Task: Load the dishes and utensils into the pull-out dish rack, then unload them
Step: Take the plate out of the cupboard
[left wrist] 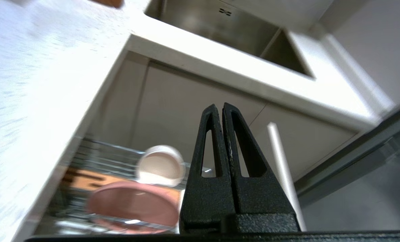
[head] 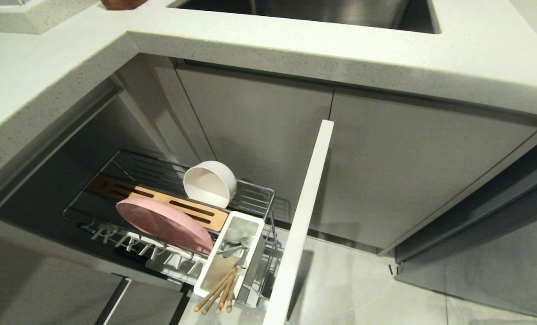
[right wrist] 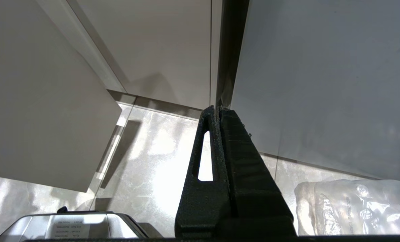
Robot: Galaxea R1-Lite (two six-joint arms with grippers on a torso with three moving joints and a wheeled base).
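Rack (head: 254, 198) is loaded, so unloading is likely next: left gripper (left wrist: 220, 109), fingers pressed together and empty, sits above and to the cabinet-front side of the pink plate (left wrist: 134, 203), nearer than the right gripper (right wrist: 216, 109), also closed and empty.

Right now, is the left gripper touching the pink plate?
Apart. The left wrist view shows the left gripper shut and empty, raised well off the pink plate sitting in the dish rack; neither gripper appears in the head view.
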